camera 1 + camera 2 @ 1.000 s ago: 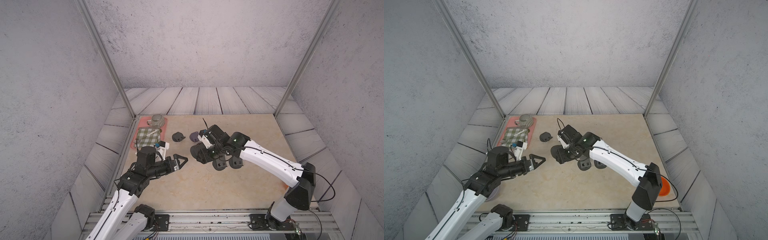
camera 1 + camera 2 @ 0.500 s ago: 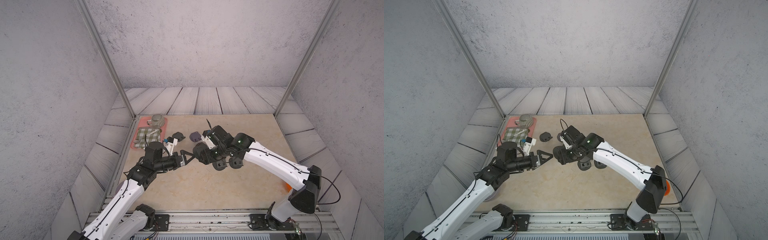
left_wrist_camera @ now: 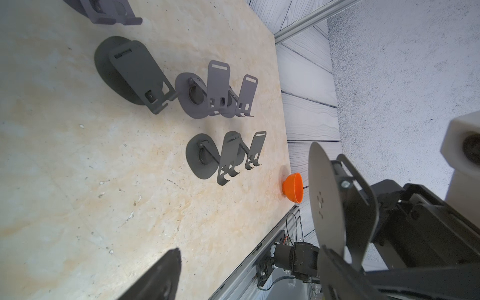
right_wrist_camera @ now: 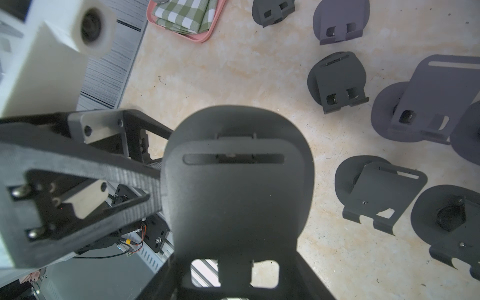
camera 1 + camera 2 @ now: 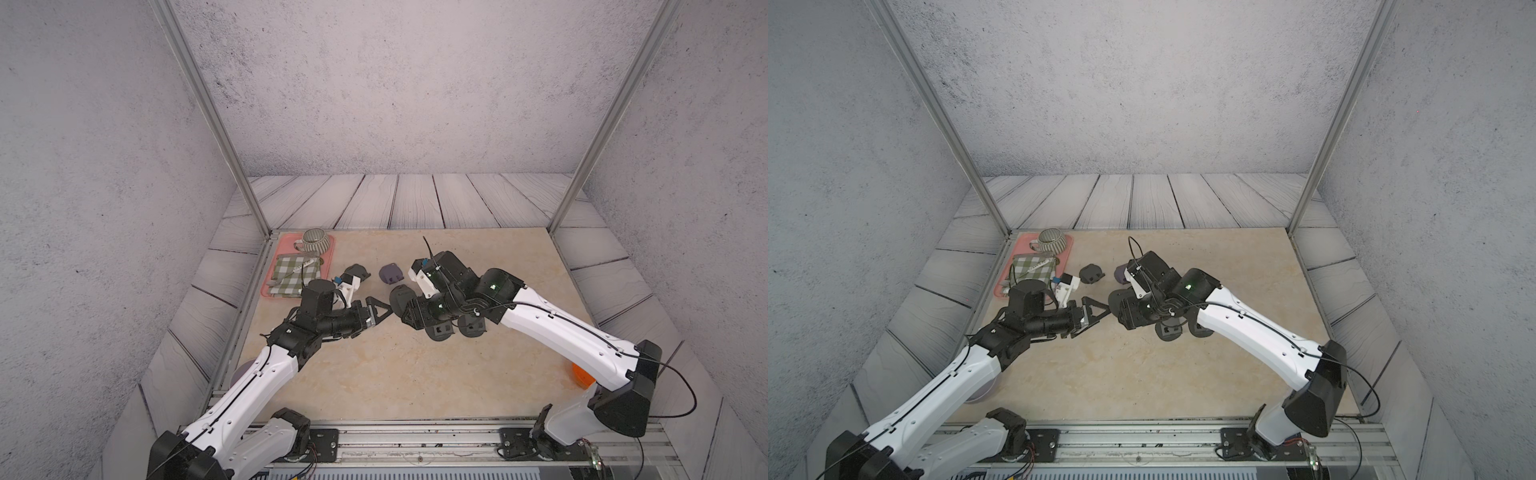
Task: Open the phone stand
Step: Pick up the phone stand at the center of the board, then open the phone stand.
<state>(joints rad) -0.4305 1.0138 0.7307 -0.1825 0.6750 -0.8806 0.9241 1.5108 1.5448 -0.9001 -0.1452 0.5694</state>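
Note:
My right gripper (image 4: 235,291) is shut on a dark grey folded phone stand (image 4: 233,197), held above the table with its round base and flat plate still together. In both top views the stand (image 5: 400,300) (image 5: 1116,300) hangs between the two arms. My left gripper (image 5: 377,312) (image 5: 1094,312) is open and points at the stand's edge. In the left wrist view the stand (image 3: 326,202) sits beside one left finger (image 3: 337,272); the other finger (image 3: 155,275) is far from it. Whether the finger touches the stand is unclear.
Several other phone stands lie on the beige table: opened ones (image 3: 210,155) (image 3: 202,96) (image 5: 440,330) and folded ones (image 5: 359,272) (image 5: 390,274). A pink tray (image 5: 328,251) with a checked cloth and a striped cup is at the back left. An orange bowl (image 3: 293,187) sits by the right edge.
My left arm has swung right and forward, bringing its open gripper up to the stand. The right gripper has kept its hold and shifted slightly right.

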